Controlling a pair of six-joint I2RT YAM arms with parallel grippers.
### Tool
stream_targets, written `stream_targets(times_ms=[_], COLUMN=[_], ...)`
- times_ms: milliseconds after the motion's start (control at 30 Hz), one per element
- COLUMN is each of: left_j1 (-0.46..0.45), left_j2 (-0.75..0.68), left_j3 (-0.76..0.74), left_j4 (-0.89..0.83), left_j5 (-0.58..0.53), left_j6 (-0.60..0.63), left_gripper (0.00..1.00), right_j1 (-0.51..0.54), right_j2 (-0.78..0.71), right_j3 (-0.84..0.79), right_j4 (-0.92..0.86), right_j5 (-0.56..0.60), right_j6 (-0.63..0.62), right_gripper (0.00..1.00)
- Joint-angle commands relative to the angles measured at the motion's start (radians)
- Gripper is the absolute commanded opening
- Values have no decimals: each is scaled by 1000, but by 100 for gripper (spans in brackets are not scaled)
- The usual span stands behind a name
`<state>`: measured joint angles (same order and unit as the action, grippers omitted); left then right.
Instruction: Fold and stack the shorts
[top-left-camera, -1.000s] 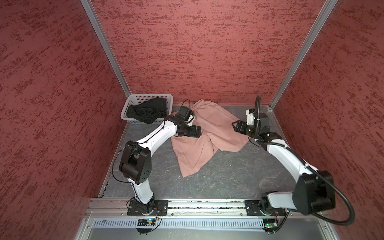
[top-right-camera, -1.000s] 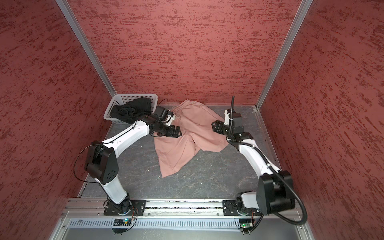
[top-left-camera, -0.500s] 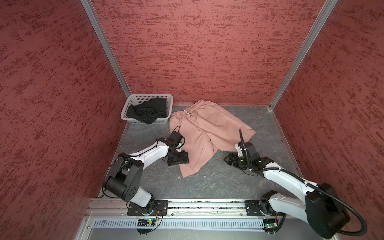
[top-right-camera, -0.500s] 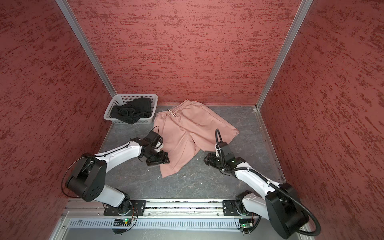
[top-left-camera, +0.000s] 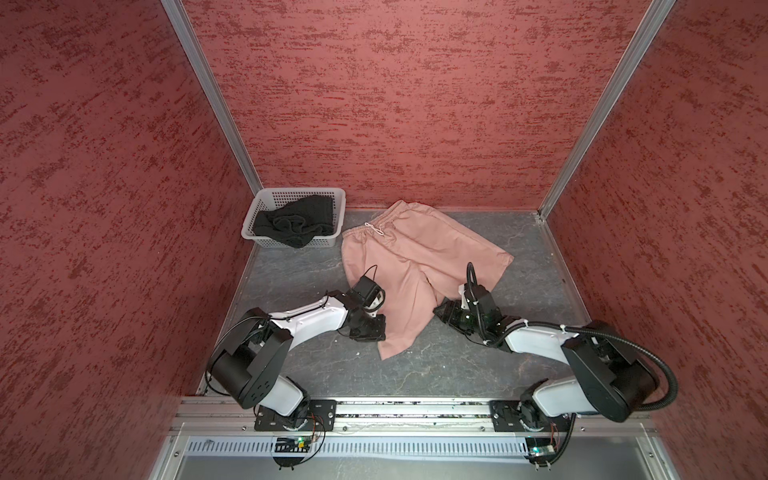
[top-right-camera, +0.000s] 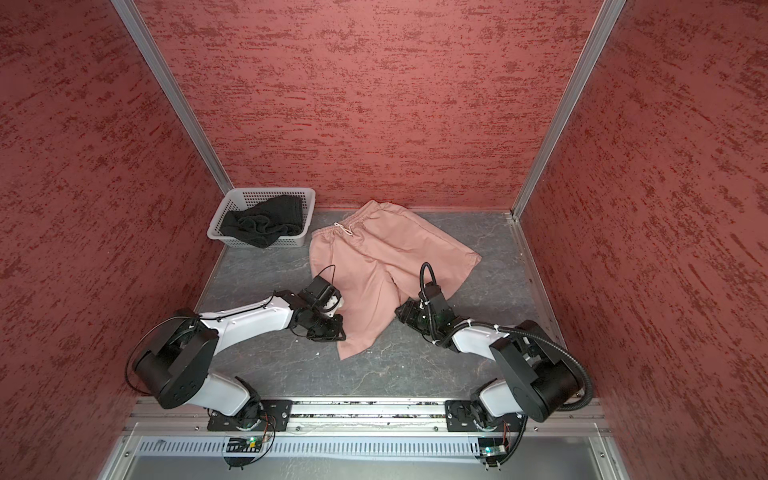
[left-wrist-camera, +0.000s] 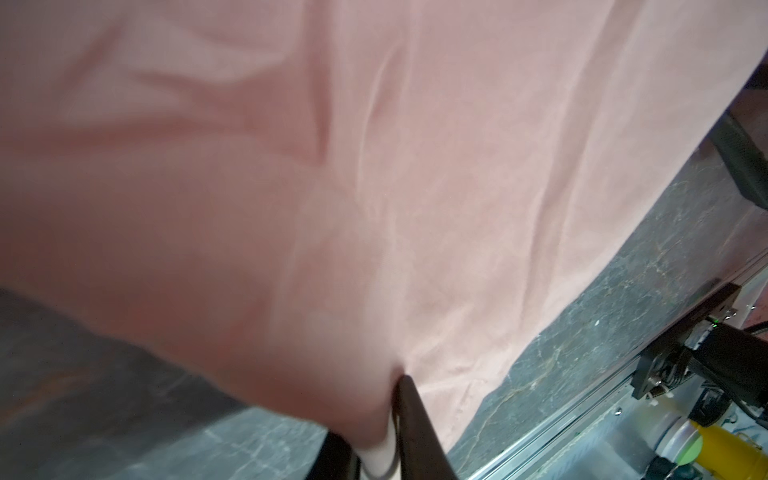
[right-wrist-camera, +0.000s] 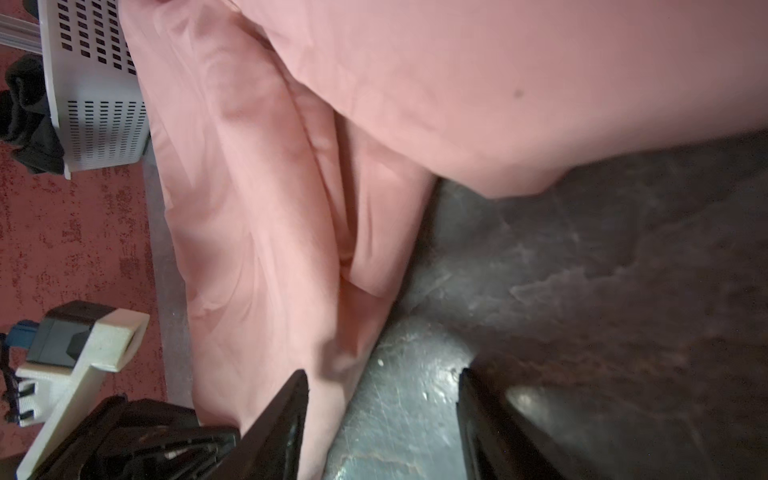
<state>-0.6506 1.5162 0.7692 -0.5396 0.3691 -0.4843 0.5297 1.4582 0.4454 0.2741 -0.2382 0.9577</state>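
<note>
Red textured walls close in a grey marbled floor (top-left-camera: 457, 374), and on it the thin dusty pink cloth shorts (top-left-camera: 415, 249) lie spread out. Their gathered waistband is at the back, just beside the white perforated plastic basket (top-left-camera: 266, 240); one leg fans towards the right and the other runs forward to a hem near the middle of the floor. The black cloth shorts (top-left-camera: 295, 220) sit crumpled in that basket, not yet folded. What matters is that forward leg, whose long axis runs from back to front between the two arms. The left gripper (top-left-camera: 370, 332) is at its outer edge, and in the left wrist view its fingers are closed with a tuck of pink cloth pinched between them. The right gripper (top-left-camera: 442, 313) is low on the inner edge, near the crotch, with its jaws apart in the right wrist view, one finger over the cloth and the other on bare floor. It probably has to close there before the leg can be lifted evenly.
</note>
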Motion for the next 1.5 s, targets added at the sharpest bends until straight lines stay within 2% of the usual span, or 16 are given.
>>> stream_targets(times_ms=[0, 267, 367, 633, 667, 733, 800, 833, 867, 933, 1000, 1100, 1167, 1233, 1333, 1467], left_j1=[-57, -139, -181, -196, -195, -194, -193, -193, -191, -176, -142, -61, -4, 36, 95, 212], left_j2=[-8, -58, -36, 20, 13, 3, -8, -12, -18, -36, -64, -129, -170, -189, -176, -75], left_j3=[17, 29, 72, 116, 112, 110, 109, 113, 118, 140, 164, 193, 192, 182, 163, 246], left_j4=[13, 58, 115, 127, 126, 121, 116, 110, 97, 59, 9, -53, -74, -70, 38, 112], left_j5=[-3, 20, 47, 46, 42, 36, 34, 33, 29, 19, 5, -4, -24, -48, -62, 24], left_j6=[-22, -103, -121, -139, -142, -147, -146, -145, -138, -110, -80, -35, -12, 16, 93, 141], left_gripper=[11, 8, 13, 17, 23, 50, 63, 78, 100, 99, 99, 99, 99, 99, 99, 99], right_j1=[0, -70, -108, -155, -155, -154, -151, -148, -144, -135, -131, -126, -109, -89, -43, 22], right_j2=[36, -118, -203, -133, -122, -100, -70, -50, -29, 18, 56, 52, 4, -29, -27, 70], right_j3=[24, -55, -81, -86, -91, -88, -75, -68, -59, -46, -31, 33, 110, 223, 371, 520], right_j4=[58, -47, -96, -58, -34, 4, 32, 44, 53, 67, 59, -85, -279, -505, -730, -938], right_j5=[79, 184, 211, 102, 93, 77, 63, 57, 52, 48, 52, 92, 194, 312, 405, 488], right_j6=[34, 39, 28, 14, 19, 20, 9, 7, 6, 6, 5, -37, -86, -131, -176, -195], right_gripper=[54, 52, 52, 49, 49, 49, 49, 49, 48, 44, 34, 13, 2, 0, 0, 0])
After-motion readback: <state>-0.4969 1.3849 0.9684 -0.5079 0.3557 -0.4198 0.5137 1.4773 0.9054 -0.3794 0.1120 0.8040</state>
